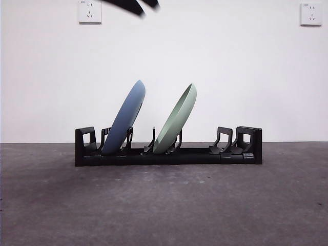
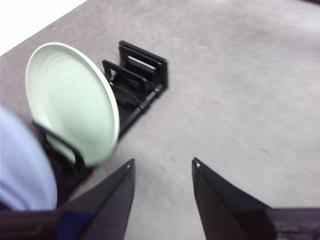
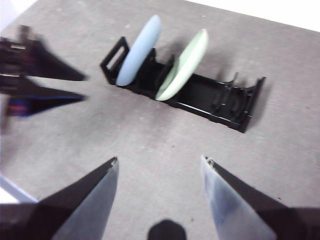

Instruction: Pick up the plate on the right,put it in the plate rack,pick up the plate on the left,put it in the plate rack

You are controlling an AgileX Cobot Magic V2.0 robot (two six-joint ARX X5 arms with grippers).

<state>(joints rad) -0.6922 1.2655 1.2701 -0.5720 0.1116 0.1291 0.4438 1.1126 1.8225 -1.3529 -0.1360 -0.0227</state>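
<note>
The black plate rack lies across the grey table. A blue plate leans in its left slots and a pale green plate leans in the middle slots; its right slots hold nothing. In the left wrist view the green plate, the blue plate and the rack appear beyond my left gripper, which is open and holds nothing. My right gripper is open too, high above the table, with the rack, blue plate and green plate beyond it.
Two wall sockets sit on the white wall behind. A blurred black arm tip shows at the front view's top edge. The left gripper shows blurred at the side of the right wrist view.
</note>
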